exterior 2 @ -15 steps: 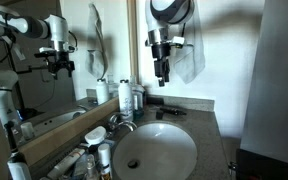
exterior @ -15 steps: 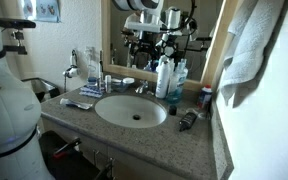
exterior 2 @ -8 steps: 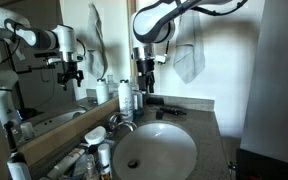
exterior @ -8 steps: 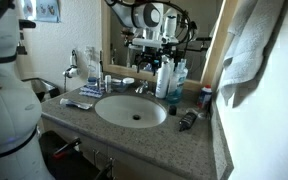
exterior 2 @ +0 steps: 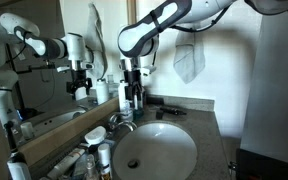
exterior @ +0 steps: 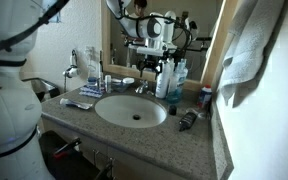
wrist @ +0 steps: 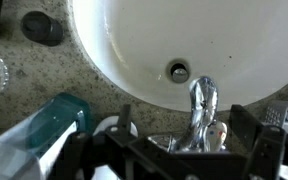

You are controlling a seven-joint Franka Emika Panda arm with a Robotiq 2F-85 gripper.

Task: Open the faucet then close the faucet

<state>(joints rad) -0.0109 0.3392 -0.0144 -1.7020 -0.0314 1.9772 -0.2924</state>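
Observation:
The small chrome faucet point(exterior: 141, 88) stands behind the oval white sink point(exterior: 109, 112) and shows in both exterior views point(exterior 2: 119, 122). My gripper point(exterior 2: 132, 92) hangs above it, close to the bottles, and also shows in an exterior view point(exterior: 147, 64). In the wrist view the faucet point(wrist: 203, 108) points its spout toward the drain, with its handle between my two dark fingers. The gripper point(wrist: 184, 135) is open and holds nothing. I cannot tell whether a finger touches the faucet.
White-and-blue bottles point(exterior: 168, 78) stand right beside the faucet; a clear bottle of teal liquid point(wrist: 54, 114) is near my finger. A black cylindrical gadget point(exterior: 187, 120) lies on the granite counter. A towel point(exterior: 249, 50) hangs nearby. The mirror is just behind.
My gripper has come down from high in front of the mirror and moved sideways to hang over the faucet. Nothing on the counter has moved.

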